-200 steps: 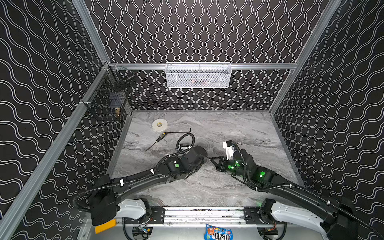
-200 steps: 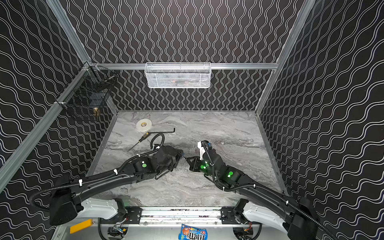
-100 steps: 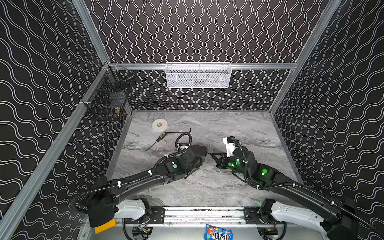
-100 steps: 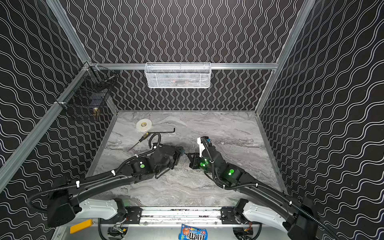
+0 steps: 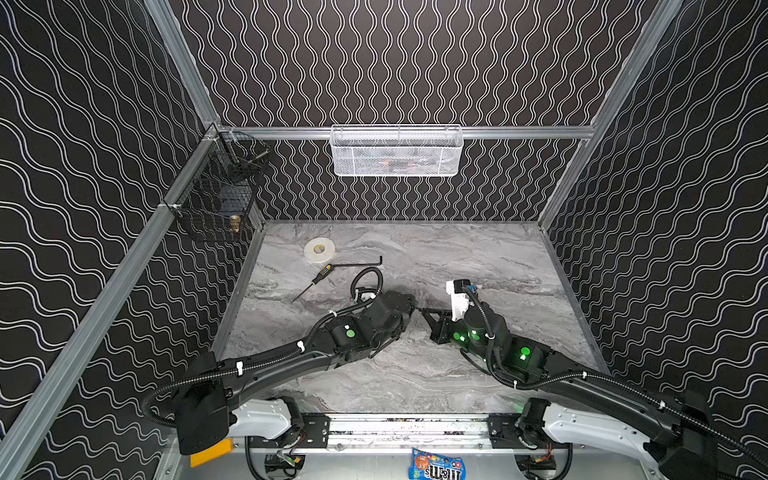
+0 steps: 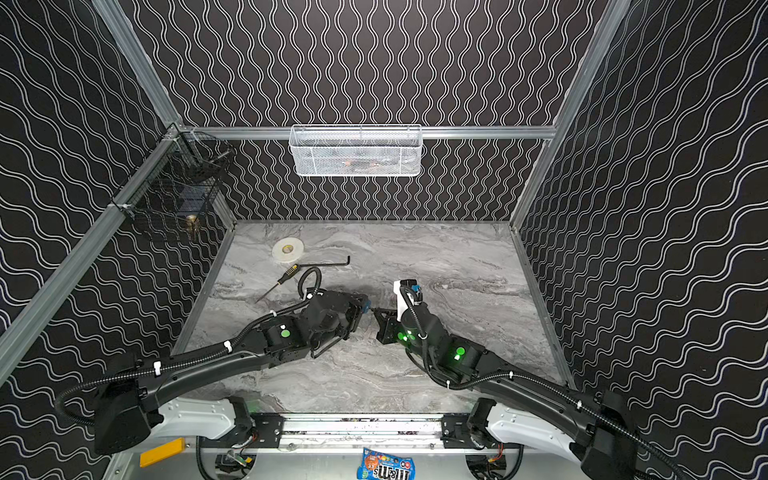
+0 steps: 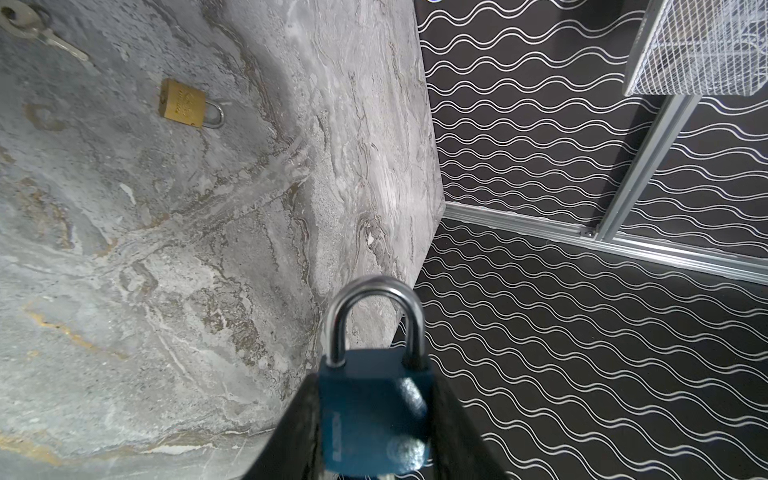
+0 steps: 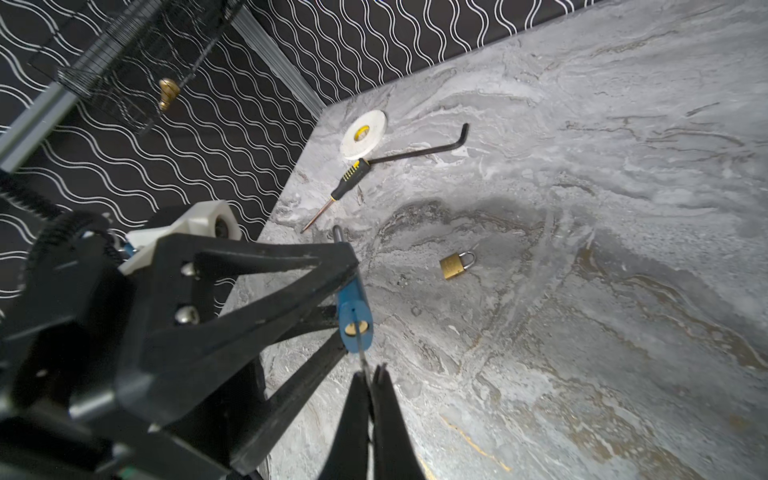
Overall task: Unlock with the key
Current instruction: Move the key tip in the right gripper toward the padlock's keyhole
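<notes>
In both top views the left end effector [image 5: 412, 306] and the right end effector [image 5: 424, 311] stand tip to tip over the counter [image 5: 415, 374]; a tape roll [image 5: 319, 250] and a screwdriver [image 5: 316, 280] lie further back. In the left wrist view the left end effector grips the blue padlock [image 7: 370, 415] from both sides, its shackle closed; a brass padlock [image 7: 183, 104] lies on the counter. In the right wrist view the right end effector is closed narrow on the key [image 8: 362, 357], whose blade reaches the keyhole in the blue padlock's bottom; how deep, I cannot tell.
</notes>
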